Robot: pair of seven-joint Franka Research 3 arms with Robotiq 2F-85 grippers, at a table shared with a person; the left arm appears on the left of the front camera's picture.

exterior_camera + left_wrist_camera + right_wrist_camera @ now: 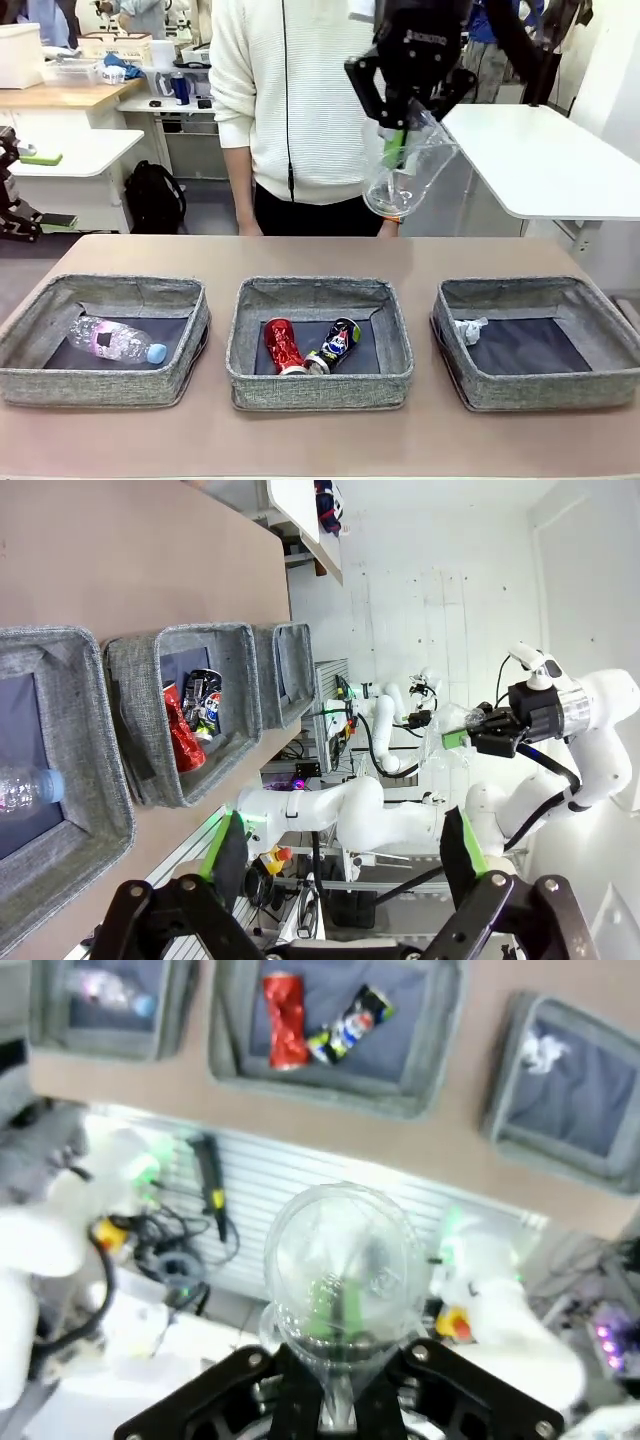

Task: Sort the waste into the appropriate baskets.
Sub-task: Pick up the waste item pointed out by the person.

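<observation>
Jaws of the right gripper (398, 140) are clenched on the narrow end of a clear plastic cup (408, 170), which hangs rim-down and tilted, high up off the near edge of the counter, in front of the middle basket (320, 340) and a little toward the right basket (540, 340). In the right wrist view the cup's round rim is in plain sight, with all three baskets spread far below it.

The left gripper (345, 865) stands released and empty, its green pads (222, 842) wide apart, off the near edge of the counter.

Sorting looks nearly finished. The left basket (105, 340) holds a blue-capped bottle (115, 340); the middle basket holds a crushed red can (283, 346) and a crushed dark can (335, 345) (touching at their near ends); the right basket holds a crumpled paper wad (468, 330). No litter lies loose on the counter, so the held cup seems the last piece, and it likely belongs in the left basket.

The right arm reaches in from above, wrist bent forward, well clear of every basket.
</observation>
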